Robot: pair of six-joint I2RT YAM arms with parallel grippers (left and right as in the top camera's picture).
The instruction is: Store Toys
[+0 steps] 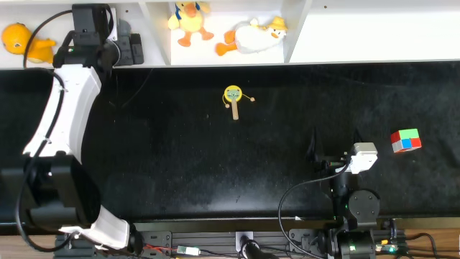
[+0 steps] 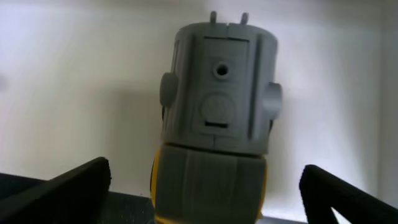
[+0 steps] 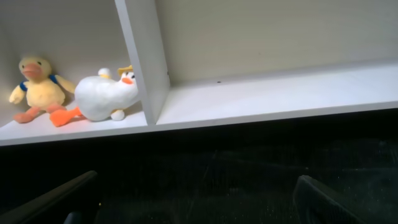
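Observation:
A grey toy robot [image 2: 217, 87] with a yellow lower part lies on the white shelf floor, between the spread fingers of my left gripper [image 2: 208, 199], which is open and not touching it. That left gripper [image 1: 129, 47] sits at the shelf's left compartment. A small yellow rattle drum [image 1: 233, 97] with a wooden handle lies on the black table. A colour cube [image 1: 406, 140] lies at the right. My right gripper [image 1: 334, 147] is raised over the table, open and empty, and its fingers [image 3: 56, 196] stand wide apart.
A yellow plush duck [image 1: 190, 18] and a white plush goose [image 1: 251, 36] lie in the middle shelf compartment, also seen as duck [image 3: 34, 87] and goose [image 3: 102, 96]. An orange toy [image 1: 18, 39] sits at the far left. A white divider [image 3: 143, 62] separates the compartments.

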